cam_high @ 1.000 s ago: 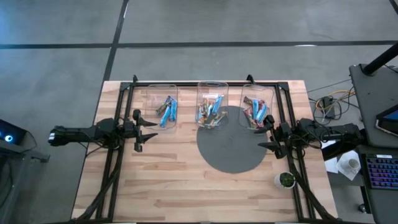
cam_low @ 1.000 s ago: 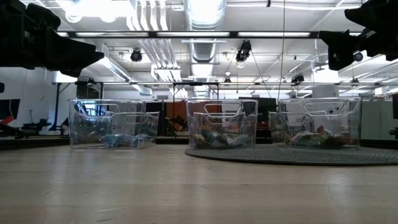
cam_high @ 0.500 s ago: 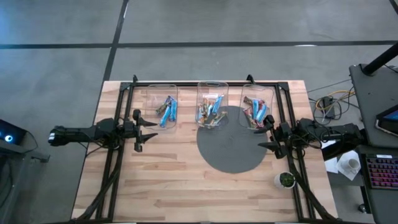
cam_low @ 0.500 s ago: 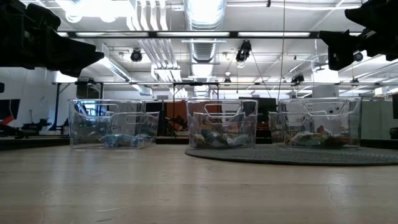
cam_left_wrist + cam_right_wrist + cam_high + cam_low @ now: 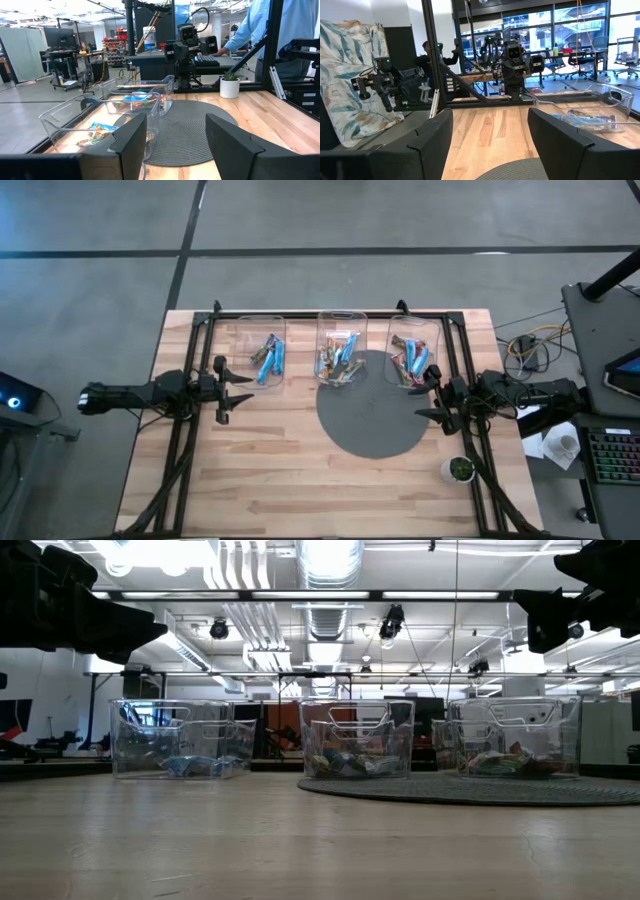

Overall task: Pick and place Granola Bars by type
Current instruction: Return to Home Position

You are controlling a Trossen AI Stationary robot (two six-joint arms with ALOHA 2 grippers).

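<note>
Near edge of the bench (image 5: 300,480): no loose bar to be seen, only a small potted plant (image 5: 459,470) toward the right corner. Midway back, out at either side and well apart: left tool (image 5: 238,390), fingers spread, holding nothing; right tool (image 5: 428,401) likewise, spread and empty. Farther back, in a row of three clear bins (image 5: 338,317): the Granola Bars (image 5: 268,358), mostly blue in the left bin, mixed colours in the middle, blue and red-brown in the right. Not sorted by type, with both arms still.
</note>
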